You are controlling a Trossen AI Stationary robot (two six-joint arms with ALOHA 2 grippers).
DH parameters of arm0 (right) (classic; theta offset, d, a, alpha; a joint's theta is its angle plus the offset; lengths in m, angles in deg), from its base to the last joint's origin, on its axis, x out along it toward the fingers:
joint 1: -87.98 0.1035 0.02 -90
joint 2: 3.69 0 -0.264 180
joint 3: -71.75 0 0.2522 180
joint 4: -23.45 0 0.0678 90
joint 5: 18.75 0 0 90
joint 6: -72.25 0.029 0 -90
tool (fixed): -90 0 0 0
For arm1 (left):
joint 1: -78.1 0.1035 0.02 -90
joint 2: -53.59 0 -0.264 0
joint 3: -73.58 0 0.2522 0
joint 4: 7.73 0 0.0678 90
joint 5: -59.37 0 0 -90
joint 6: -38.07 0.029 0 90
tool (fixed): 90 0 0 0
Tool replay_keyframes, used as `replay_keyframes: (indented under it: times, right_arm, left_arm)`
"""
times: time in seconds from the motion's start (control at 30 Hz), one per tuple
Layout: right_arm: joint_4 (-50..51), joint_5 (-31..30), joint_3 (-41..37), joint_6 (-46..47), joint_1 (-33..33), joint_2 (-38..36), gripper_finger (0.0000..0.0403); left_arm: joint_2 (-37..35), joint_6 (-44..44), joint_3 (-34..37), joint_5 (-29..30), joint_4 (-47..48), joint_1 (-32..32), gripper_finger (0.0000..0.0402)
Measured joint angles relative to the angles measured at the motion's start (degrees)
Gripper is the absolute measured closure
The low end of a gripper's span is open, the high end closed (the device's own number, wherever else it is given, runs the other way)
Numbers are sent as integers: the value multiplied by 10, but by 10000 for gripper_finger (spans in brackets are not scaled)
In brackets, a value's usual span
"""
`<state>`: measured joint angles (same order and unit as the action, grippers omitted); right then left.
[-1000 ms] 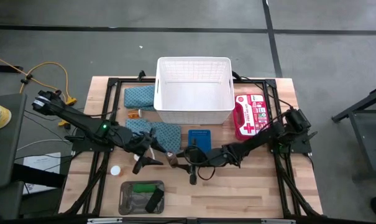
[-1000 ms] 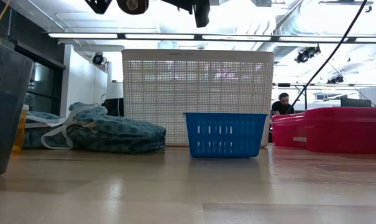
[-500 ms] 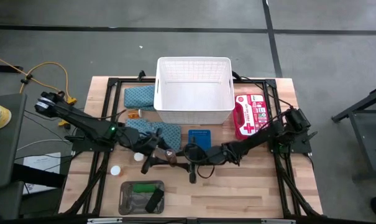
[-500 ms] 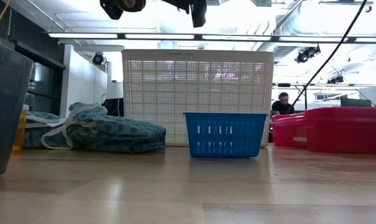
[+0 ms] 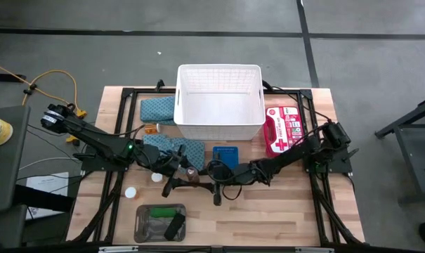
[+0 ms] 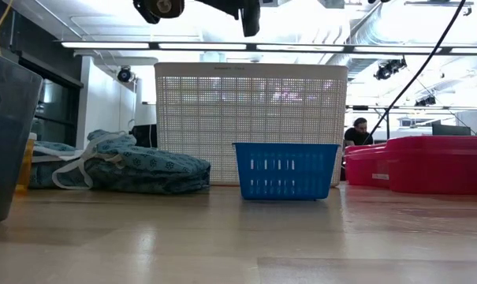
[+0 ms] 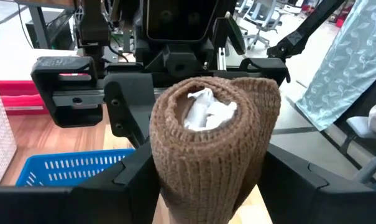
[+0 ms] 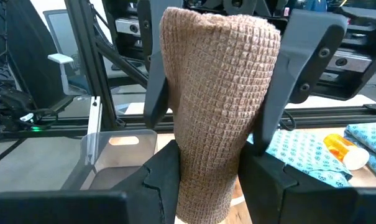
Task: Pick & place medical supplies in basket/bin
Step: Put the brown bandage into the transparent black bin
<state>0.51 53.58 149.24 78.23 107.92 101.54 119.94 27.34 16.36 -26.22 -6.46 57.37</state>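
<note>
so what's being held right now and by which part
The brown roll, mid-air between both arms: right gripper clamps one end, left gripper's fingers flank the other.

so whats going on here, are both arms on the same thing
Yes. The two arms meet above the middle of the table, and both the left gripper and right gripper have their fingers around one brown roll, apparently mid hand-over. The right gripper is clamped on it; the left's fingers flank it. The white basket behind looks empty, and the teal cloths lie on the table.
</note>
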Motion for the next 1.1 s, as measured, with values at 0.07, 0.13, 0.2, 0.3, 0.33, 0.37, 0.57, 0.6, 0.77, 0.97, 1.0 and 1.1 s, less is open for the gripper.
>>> replay_keyframes:
  times: [0.07, 0.13, 0.2, 0.3, 0.33, 0.37, 0.57, 0.6, 0.77, 0.97, 1.0, 1.1]
  right_arm:
    - [0, 0, 0, 0, 0, 0, 270]
    - [0, 0, 0, 0, 0, 0, 270]
    - [0, 0, 0, 0, 0, 0, 270]
    - [0, 0, 0, 0, 0, 0, 270]
    - [0, 1, 0, 0, 0, 0, 270]
    - [0, 0, 0, 0, 0, 0, 270]
    - [0, 0, 0, 0, 0, 0, 270]
    - [0, 0, 0, 0, 0, 0, 270]
    - [1, -1, 0, 4, 0, 0, 258]
    - [20, -3, 1, 34, -1, 0, 207]
    - [26, -4, 1, 40, -1, 0, 198]
    - [47, -3, 1, 61, -1, 0, 178]
  left_arm:
    - [0, 0, 0, 0, 1, 0, 196]
    - [0, 0, 0, 0, 1, 0, 213]
    - [0, 0, 0, 0, 0, 0, 234]
    - [0, -1, 0, 0, 1, 0, 262]
    - [0, -1, 0, 0, 1, 0, 269]
    - [0, -1, 0, 0, 1, 0, 275]
    - [0, -4, 0, 0, 2, 0, 283]
    - [0, -7, 0, 0, 2, 0, 283]
    - [0, -12, 0, 0, 2, 0, 284]
    - [0, -13, 0, 0, 3, 0, 285]
    - [0, -13, 0, 0, 4, 0, 285]
    - [-2, -13, 1, 0, 6, 0, 285]
